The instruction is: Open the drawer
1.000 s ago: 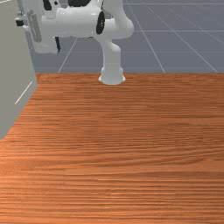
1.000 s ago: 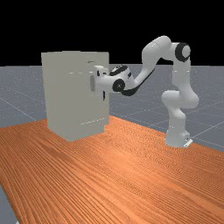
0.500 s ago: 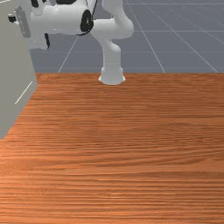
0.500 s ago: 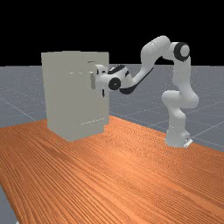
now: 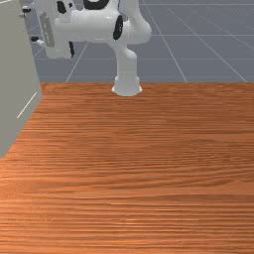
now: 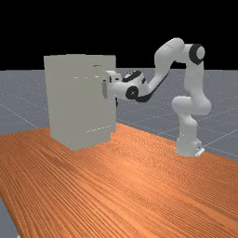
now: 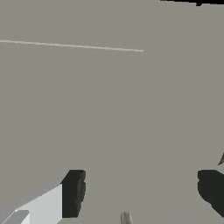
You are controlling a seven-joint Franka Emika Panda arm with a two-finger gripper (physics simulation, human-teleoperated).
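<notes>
The gripper is at the front view's upper left, its two dark fingertips apart and close to the face of the grey cabinet. In the far view the hand is by the right part of the cabinet, high up. The wrist view has the gripper open, fingers wide apart over the grey face. Between them, at the picture's edge, the end of a small grey rod, probably a handle, touches neither finger. A thin pale line runs along the face. I see no drawer standing out.
The tall cabinet stands on the wooden table at the far view's left. The arm reaches to it from its base, well above the table top. A small dark sliver lies beside one finger in the wrist view.
My hand first moved closer to the cabinet, then backed off toward the front view's right. The fingers, together earlier, have opened. The cabinet looks unchanged.
</notes>
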